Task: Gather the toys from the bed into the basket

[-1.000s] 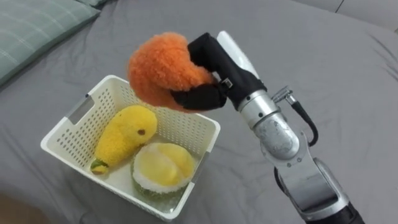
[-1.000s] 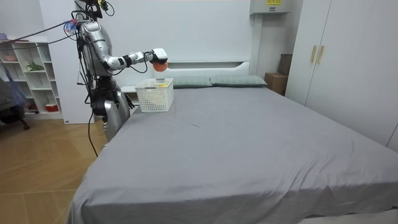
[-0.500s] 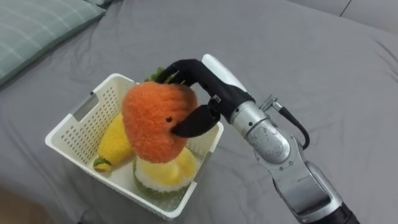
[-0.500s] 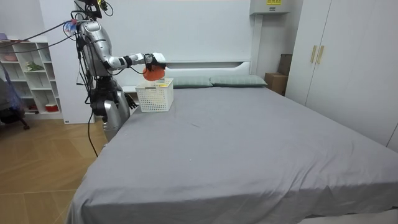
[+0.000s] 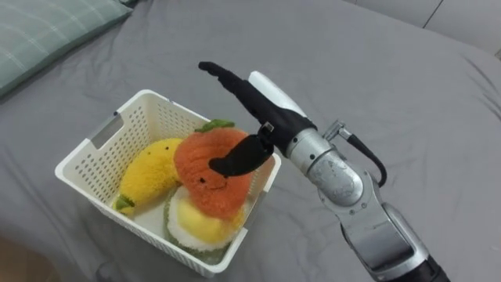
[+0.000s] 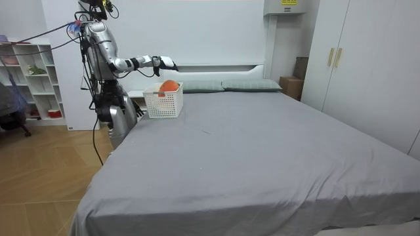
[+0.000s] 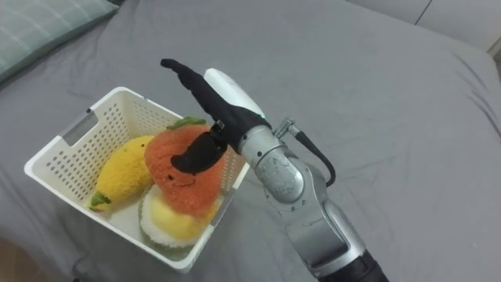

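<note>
Orange plush toy (image 5: 207,168) sits in the basket (image 5: 160,117) directly beneath the right hand (image 5: 262,108), whose fingers are straight and holding nothing.

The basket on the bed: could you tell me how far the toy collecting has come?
Done: the orange plush, yellow plush and round plush lie in the white basket. In hand: nothing; the right hand is open above it. Left: probably only drawing the hand away.
</note>
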Controlling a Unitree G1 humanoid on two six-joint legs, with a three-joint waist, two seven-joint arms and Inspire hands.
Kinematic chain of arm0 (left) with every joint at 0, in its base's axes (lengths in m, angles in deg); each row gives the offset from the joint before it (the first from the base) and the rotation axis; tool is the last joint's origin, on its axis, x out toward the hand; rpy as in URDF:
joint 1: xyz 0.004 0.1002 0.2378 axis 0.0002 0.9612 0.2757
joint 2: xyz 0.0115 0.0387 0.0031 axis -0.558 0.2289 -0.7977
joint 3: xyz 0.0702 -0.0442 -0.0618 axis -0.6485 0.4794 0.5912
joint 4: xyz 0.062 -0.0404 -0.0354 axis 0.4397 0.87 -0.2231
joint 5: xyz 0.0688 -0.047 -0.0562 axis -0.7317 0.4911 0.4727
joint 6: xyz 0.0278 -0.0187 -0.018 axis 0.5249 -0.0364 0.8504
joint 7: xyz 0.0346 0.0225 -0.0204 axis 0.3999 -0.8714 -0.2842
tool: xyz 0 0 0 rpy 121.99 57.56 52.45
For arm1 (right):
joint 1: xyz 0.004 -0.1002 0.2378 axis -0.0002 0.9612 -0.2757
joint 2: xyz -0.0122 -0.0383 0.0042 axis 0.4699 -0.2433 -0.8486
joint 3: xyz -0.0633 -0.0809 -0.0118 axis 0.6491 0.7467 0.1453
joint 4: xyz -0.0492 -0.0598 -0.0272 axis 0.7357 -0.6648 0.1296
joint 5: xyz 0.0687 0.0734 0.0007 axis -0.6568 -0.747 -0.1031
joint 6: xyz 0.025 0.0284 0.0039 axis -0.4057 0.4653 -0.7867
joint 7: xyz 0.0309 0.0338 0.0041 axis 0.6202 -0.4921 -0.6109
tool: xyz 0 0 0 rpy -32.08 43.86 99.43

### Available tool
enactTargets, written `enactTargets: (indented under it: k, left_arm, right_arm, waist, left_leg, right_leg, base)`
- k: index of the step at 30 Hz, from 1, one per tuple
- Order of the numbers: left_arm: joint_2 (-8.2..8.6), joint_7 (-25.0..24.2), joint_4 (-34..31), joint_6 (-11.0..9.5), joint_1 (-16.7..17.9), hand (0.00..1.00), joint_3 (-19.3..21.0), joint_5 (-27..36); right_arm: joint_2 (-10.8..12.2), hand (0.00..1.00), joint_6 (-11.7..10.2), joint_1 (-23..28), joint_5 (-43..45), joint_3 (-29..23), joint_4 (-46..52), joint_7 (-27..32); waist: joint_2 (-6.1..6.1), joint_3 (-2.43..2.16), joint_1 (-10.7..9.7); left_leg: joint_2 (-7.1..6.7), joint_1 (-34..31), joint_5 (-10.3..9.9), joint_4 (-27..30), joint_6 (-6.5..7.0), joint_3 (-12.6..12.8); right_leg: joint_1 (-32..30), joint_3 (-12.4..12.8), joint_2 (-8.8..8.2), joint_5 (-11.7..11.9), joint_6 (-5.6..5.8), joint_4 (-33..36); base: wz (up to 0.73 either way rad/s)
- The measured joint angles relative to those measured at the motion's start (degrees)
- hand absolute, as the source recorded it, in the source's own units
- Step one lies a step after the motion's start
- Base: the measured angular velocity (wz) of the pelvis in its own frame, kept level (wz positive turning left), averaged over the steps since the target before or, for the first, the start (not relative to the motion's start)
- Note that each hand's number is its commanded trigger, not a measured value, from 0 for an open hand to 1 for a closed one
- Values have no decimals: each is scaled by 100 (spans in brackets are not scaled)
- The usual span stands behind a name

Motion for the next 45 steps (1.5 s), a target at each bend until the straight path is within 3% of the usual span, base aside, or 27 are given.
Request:
enactTargets:
  k: [12,16,20,22,29,33,38,40,45]
  left_arm:
    - [2,14,-5,-3,-8,0,-6,6]
    - [16,12,-3,-13,-4,0,16,6]
    - [54,10,36,-14,11,0,236,5]
    - [47,14,102,-31,90,0,375,5]
    - [27,37,171,-51,288,0,492,10]
    - [56,42,192,-242,382,0,733,11]
    - [55,52,192,-262,461,0,826,8]
    - [34,56,206,-262,573,0,854,10]
    - [38,72,202,-252,603,0,932,19]
  right_arm:
    - [6,0,-7,0,-21,-51,0,133]
    - [18,0,-18,31,-176,-164,2,171]
    - [-15,0,-72,115,-402,-590,0,360]
    - [-7,0,-173,306,-415,-961,4,565]
    - [-30,0,-235,1013,-863,-1758,5,1008]
    - [-58,0,-443,1583,-1172,-2343,5,1319]
    - [-76,0,-457,1915,-1175,-2867,4,1643]
    - [-140,0,-602,2052,-1241,-3080,-102,1876]
    - [-161,0,-703,2171,-1870,-3520,-416,2287]
  waist:
    - [67,44,-21]
    - [72,32,-73]
    - [107,13,-206]
    - [146,-46,-329]
    - [318,-83,-843]
    - [371,-137,-1108]
    - [389,-125,-1409]
    - [400,-119,-1473]
    - [410,-99,-1745]
  left_leg:
    - [-1,-13,-1,2,0,-6]
    - [-1,-4,0,5,0,-6]
    - [-2,14,0,22,1,8]
    - [1,40,0,16,1,45]
    - [30,136,-4,-16,4,205]
    - [59,242,-6,-97,3,354]
    - [105,273,-46,-110,8,541]
    - [139,317,-77,-111,-3,638]
    - [151,323,-82,-112,-3,725]
  right_leg:
    - [-25,0,1,0,0,-5]
    - [-14,-22,-1,0,0,-5]
    - [-1,-3,-4,1,-2,-1]
    - [15,6,-8,3,-1,1]
    - [62,164,3,3,-1,8]
    - [87,316,29,6,-6,18]
    - [29,478,66,18,-9,55]
    - [19,556,94,25,-18,79]
    - [-48,666,108,26,-20,95]
  base:
    - [0]
    - [0]
    - [0]
    - [-6]
    - [-13]
    - [-19]
    - [-22]
    - [-23]
    - [-10]
